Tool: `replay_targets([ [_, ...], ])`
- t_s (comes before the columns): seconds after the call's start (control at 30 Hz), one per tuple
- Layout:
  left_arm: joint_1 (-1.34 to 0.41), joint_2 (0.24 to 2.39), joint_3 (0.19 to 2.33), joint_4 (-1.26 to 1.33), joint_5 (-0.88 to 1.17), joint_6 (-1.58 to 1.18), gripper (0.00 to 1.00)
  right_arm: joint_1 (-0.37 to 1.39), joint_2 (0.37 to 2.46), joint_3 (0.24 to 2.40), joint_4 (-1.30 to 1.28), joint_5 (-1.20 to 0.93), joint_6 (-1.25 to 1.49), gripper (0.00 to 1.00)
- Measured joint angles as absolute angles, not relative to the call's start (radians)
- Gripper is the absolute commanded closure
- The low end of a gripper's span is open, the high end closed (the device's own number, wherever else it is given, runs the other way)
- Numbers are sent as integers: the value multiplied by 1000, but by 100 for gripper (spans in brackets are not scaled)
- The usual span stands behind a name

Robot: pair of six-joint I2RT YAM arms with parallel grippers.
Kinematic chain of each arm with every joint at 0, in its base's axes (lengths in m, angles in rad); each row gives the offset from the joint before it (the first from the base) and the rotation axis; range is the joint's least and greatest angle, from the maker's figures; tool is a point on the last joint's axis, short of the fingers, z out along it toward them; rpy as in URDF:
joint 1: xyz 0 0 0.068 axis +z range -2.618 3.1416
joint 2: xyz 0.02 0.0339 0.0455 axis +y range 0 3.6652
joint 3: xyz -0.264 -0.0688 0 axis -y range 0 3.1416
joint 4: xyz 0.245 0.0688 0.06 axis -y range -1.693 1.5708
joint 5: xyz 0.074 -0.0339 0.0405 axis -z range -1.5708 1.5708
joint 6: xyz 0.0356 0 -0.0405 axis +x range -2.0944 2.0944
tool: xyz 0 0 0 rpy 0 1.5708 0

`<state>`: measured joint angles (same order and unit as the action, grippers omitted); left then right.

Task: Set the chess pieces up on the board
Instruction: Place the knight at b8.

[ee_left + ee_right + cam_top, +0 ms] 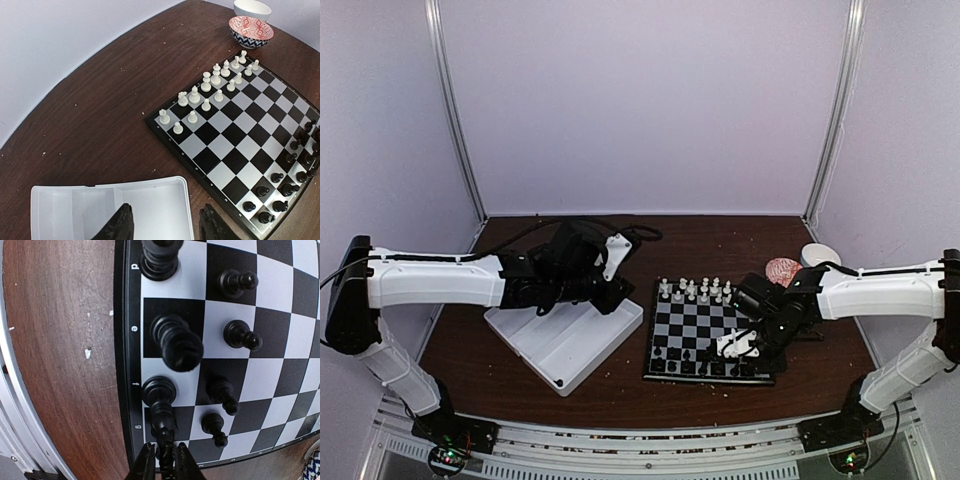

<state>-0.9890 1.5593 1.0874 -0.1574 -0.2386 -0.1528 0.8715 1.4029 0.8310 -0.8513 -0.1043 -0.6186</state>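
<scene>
Pinching the tip of a black chess piece (159, 390), R pincer (163, 456) is closed on it; piece stands in board's (692, 322) near row, right half. L pincer (165, 227) open, empty, over white tray (65, 210), left of board.

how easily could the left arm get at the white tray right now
Likely yes: the left gripper hangs open directly over the white tray, with nothing visible between it and the tray floor.

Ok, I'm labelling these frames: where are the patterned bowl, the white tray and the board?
patterned bowl (251, 27), left wrist view, its inside.
white tray (155, 210), left wrist view, bare floor.
board (695, 325), top external view, bare middle square.
</scene>
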Motion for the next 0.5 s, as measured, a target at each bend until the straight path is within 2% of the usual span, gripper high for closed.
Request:
replay_targets([
  [0.23,-989,1560,1087,-158,-235,-165,54,871,1393,857,-887,-123,-607,75],
  [0.5,-989,1530,1047,-285,-236,-297,55,857,1271,1039,-955,-180,-577,74],
])
